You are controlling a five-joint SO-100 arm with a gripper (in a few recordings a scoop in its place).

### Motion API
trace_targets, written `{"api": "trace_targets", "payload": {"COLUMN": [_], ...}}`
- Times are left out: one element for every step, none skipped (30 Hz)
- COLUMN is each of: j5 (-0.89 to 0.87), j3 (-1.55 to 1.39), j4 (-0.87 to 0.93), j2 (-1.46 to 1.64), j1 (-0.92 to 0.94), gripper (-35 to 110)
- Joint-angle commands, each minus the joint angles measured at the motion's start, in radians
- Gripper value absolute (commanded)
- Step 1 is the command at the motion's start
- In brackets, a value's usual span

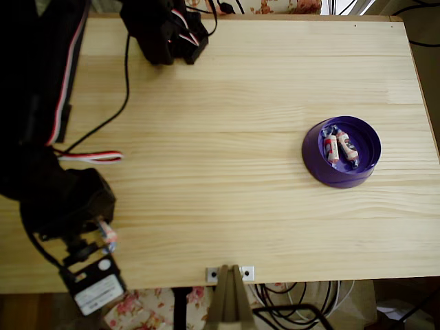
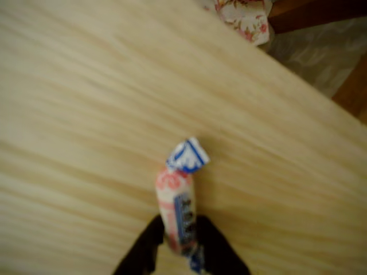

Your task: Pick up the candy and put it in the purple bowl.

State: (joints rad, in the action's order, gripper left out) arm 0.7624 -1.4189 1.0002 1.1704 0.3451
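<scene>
Overhead view: purple bowl (image 1: 342, 152) holds two candies (image 1: 339, 148); end effector (image 2: 179, 243) grips another candy (image 2: 176, 209).

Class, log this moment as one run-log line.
tool: shut on candy | location: table's lower-left edge, overhead view | purple bowl: two candies inside

Candy (image 2: 176, 213): white cylinder, red-pink bands, blue-white twisted wrapper end pointing to 12 o'clock in wrist view; lower part pinched between two dark fingers (image 2: 213, 246); in overhead view it shows at about 8 o'clock on table

Purple bowl (image 1: 313, 157): round, shallow, glossy dark purple, upright on wood at about 3 o'clock in overhead view, well apart from held candy

Two more candies (image 1: 339, 147) inside bowl, side by side, near centre
</scene>
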Motion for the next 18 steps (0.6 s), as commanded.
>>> {"api": "trace_targets", "payload": {"j5": [-0.037,-0.055,-0.071,-0.084,-0.097,-0.109,-0.121,-0.135,-0.146,-0.155,-0.161,-0.163,-0.163,-0.163,-0.164,-0.169,-0.169,-0.170], "j3": [0.034,0.037,0.040,0.038,0.035,0.031,0.025,0.015,0.003,-0.012,-0.031,-0.060,-0.091,-0.112,-0.124,-0.137,-0.156,-0.179], "j4": [0.071,0.095,0.123,0.143,0.166,0.189,0.210,0.227,0.245,0.264,0.282,0.295,0.308,0.333,0.371,0.408,0.434,0.451], "j2": [0.149,0.176,0.206,0.238,0.267,0.295,0.324,0.354,0.388,0.428,0.471,0.522,0.571,0.612,0.641,0.663,0.686,0.710], "j1": [0.052,0.057,0.061,0.066,0.069,0.072,0.075,0.077,0.080,0.081,0.081,0.081,0.077,0.071,0.064,0.055,0.046,0.038], "gripper": [0,0,0,0,0,0,0,0,0,0,0,0,0,0,0,0,0,0]}}
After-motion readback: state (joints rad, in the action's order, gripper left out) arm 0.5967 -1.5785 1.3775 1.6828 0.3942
